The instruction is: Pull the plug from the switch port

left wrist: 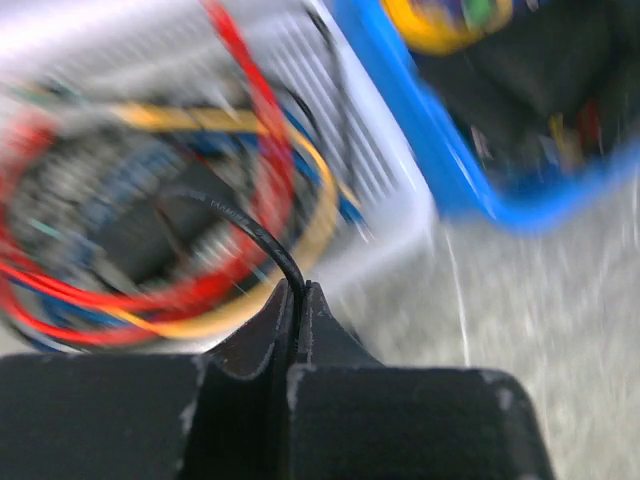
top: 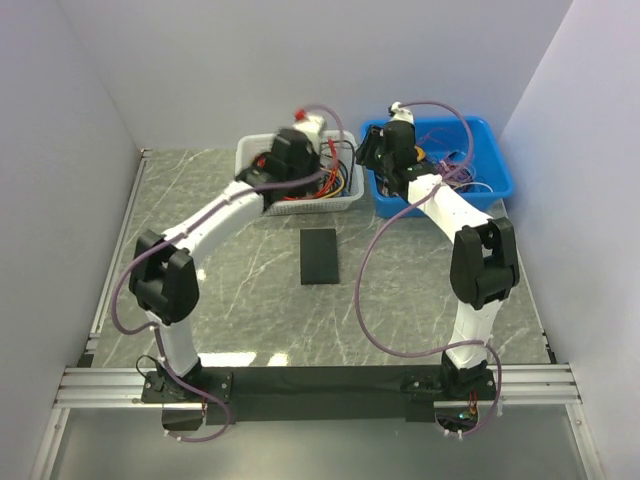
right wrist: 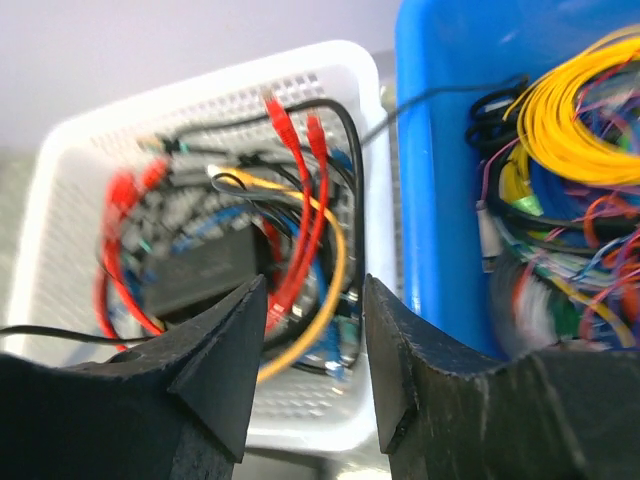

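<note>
At mid-table, flat black switch [top: 319, 256], well apart from both claws, left claw [left wrist: 298, 300] over white basket [right wrist: 200, 105] near far edge, pinched closed on black cable [left wrist: 240, 218], right claw [right wrist: 315, 310] parted, holding nothing, by blue bin [right wrist: 440, 200].

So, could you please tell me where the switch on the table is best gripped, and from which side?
Probably across its two long edges, straight down from above: the switch lies flat and thin on the table, long side running near to far. The right hand is open; the left hand is shut on a thin black cable.
</note>
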Available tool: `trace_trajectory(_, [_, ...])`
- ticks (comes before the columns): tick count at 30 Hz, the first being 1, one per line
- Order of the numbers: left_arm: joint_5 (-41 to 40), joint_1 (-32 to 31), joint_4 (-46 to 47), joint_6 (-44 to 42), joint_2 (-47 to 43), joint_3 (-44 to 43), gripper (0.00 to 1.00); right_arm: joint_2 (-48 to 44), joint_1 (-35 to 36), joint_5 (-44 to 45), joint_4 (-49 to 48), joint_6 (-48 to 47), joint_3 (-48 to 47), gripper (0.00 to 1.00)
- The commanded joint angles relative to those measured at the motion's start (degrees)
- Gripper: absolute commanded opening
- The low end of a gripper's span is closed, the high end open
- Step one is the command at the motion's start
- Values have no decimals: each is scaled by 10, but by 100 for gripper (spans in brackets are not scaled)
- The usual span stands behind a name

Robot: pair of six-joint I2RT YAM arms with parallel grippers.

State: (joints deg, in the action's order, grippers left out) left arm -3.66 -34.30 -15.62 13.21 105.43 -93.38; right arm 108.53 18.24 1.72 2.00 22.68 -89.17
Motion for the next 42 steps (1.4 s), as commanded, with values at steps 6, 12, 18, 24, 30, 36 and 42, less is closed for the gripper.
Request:
trace_trajectory(6, [-5, 98, 32, -31, 59, -80, 0, 12, 31, 66, -99, 187, -4, 51])
trace_trajectory(12, [-49, 147, 50, -47, 120, -109, 0, 55, 38, 84, -88, 202, -66, 53])
trace_trajectory(18, [-31, 149, 36, -53, 179, -126, 12, 105, 38, 125, -124, 303, -107, 57])
trace_trajectory(24, [-31, 149, 19, -50, 177, -119, 99, 164, 36, 151, -140, 368, -175, 61])
trace_trajectory(30, [1, 149, 22, -37, 121, -95, 99, 214, 30, 162, -155, 415, -227, 62])
trace_trajectory(36, [31, 148, -1, -21, 87, -85, 99, 258, 21, 182, -141, 443, -295, 58])
trace_trajectory(42, [53, 147, -7, -14, 66, -75, 99, 325, 11, 186, -106, 466, -397, 45])
